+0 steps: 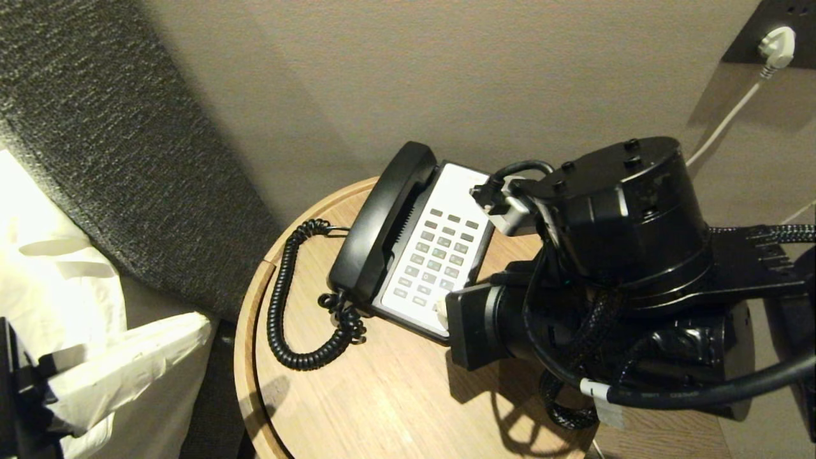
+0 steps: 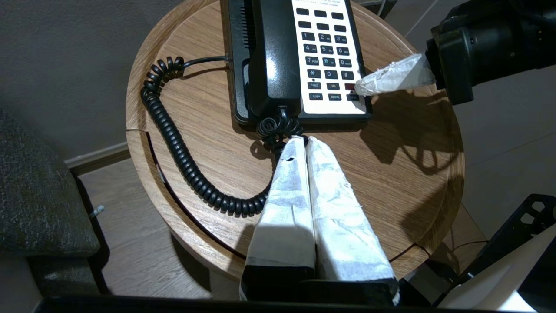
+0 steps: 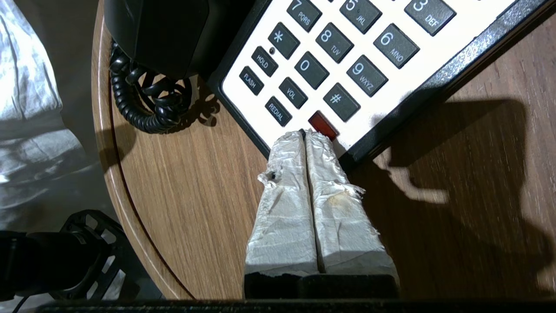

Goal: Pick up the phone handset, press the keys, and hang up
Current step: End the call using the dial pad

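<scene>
The black phone handset [image 1: 382, 223] lies in its cradle along the left side of the black-and-white phone base [image 1: 468, 191], also seen in the left wrist view as handset [image 2: 273, 56]. Its coiled cord [image 1: 280, 306] loops over the round wooden table [image 1: 382, 395]. My right gripper [image 3: 306, 134] is shut, its taped tips over the lowest row of keys beside a red key [image 3: 322, 124]; the same right gripper [image 2: 360, 88] reaches in from the side. My left gripper [image 2: 302, 140] is shut and empty, hovering by the table's left edge, well away from the cord's tangle [image 2: 276, 128] at the handset's near end.
White bed linen [image 1: 64, 319] and a dark grey upholstered panel [image 1: 95, 127] stand left of the table. A beige wall rises close behind the phone, with a white plug [image 1: 778, 48] in a socket at the far right. Bare tabletop [image 1: 395, 408] lies in front of the phone.
</scene>
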Tool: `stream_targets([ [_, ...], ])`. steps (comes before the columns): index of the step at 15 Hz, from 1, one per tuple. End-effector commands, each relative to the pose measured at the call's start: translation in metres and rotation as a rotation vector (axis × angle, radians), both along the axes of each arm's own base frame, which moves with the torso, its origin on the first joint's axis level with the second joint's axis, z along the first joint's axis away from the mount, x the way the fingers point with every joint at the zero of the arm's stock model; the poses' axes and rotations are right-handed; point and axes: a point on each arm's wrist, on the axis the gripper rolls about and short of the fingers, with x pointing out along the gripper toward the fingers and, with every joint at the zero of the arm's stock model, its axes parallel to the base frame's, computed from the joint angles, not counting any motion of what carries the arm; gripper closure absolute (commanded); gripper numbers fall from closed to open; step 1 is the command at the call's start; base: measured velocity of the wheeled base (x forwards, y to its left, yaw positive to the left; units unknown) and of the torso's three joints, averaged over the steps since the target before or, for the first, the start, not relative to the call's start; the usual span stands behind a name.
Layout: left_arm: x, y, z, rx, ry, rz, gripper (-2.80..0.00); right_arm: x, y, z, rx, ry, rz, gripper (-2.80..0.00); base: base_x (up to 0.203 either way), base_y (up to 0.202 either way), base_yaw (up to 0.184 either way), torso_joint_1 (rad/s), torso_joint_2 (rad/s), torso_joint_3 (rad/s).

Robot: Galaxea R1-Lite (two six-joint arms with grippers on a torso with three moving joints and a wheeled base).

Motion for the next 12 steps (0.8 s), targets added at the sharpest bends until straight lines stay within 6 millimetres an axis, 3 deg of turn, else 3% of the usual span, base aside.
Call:
stream_targets([
  [1,0.0,0.001,-0.001,0.001,0.001,0.002,0.0,0.001,0.002,-0.002,-0.002,0.003,-0.002,0.0,0.0,0.0,0.0,0.0,0.0,0.0],
  [4,-0.001,0.002,-0.002,-0.003,0.0,0.003,0.0,0.001,0.002,0.001,0.004,-0.003,-0.003,0.0,0.0,0.0,0.0,0.0,0.0,0.0],
  [12,-0.001,0.004,-0.007,-0.012,0.025,0.024,0.0,0.005,-0.02,0.015,0.039,-0.037,-0.078,0.0,0.0,0.0,0.0,0.0,0.0,0.0],
])
